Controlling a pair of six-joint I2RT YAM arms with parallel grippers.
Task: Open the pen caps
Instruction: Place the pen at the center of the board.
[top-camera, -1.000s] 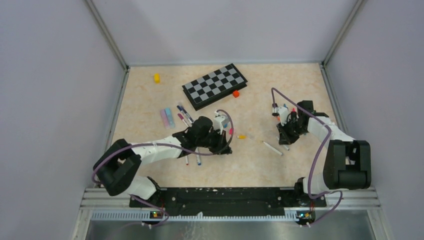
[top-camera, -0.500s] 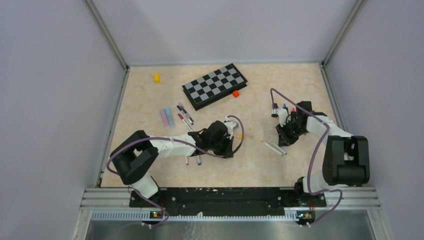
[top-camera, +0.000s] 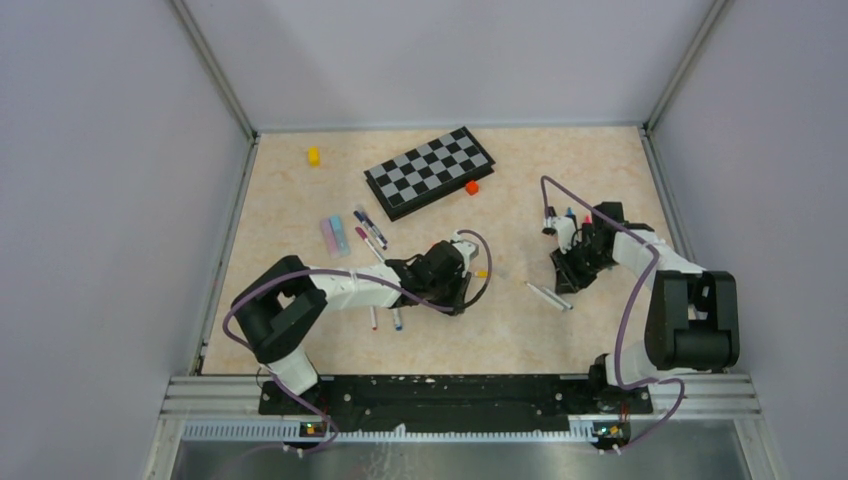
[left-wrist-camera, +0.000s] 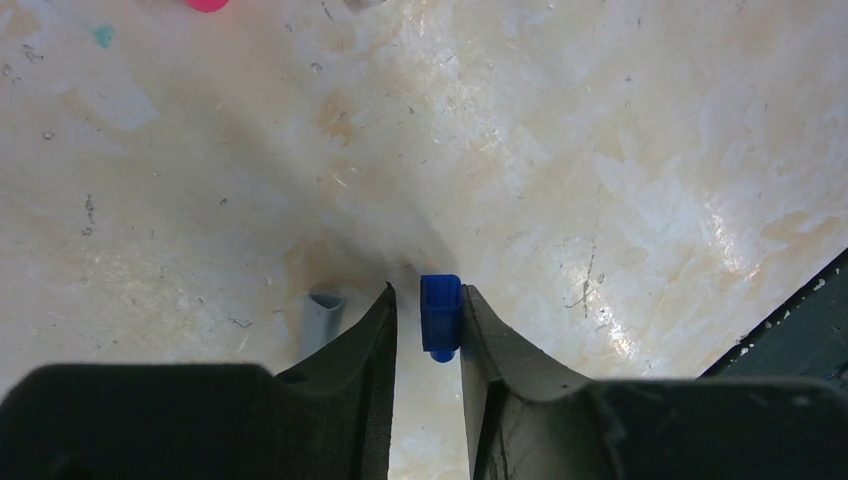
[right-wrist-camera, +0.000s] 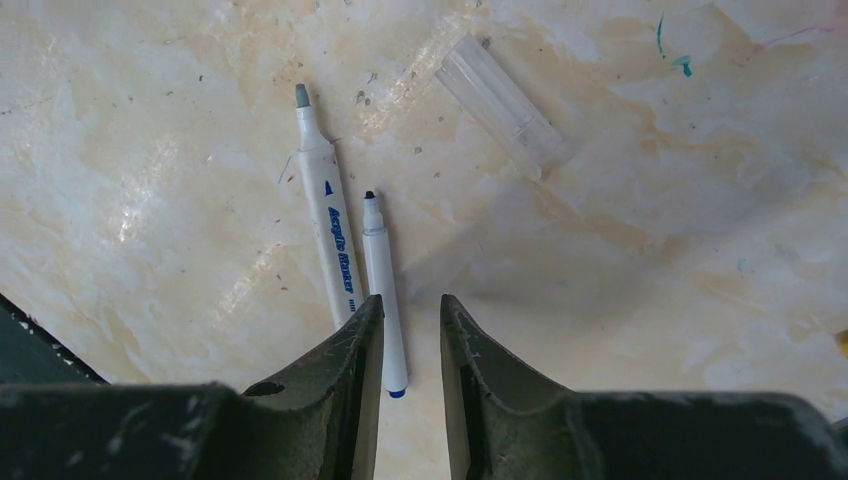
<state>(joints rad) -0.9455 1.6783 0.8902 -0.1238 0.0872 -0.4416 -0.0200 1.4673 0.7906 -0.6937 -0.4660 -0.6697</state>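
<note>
One chessboard (top-camera: 429, 171), one yellow block (top-camera: 313, 156) and one orange block (top-camera: 472, 186) lie in the upper half of the overhead view. Left wrist view: the left gripper (left-wrist-camera: 427, 290) has its jaws slightly apart, with one blue cap (left-wrist-camera: 440, 315) between them at centre and one grey cap (left-wrist-camera: 322, 312) to its left. Right wrist view: the right gripper (right-wrist-camera: 412, 300) has its jaws slightly apart and empty. Two uncapped pens (right-wrist-camera: 383, 300) lie centre-left, one reading "Acrylic Marker".

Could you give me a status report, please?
Left gripper slightly open, blue cap between jaws. Right gripper empty, by uncapped pens. Grey cap crowds left jaw.
</note>
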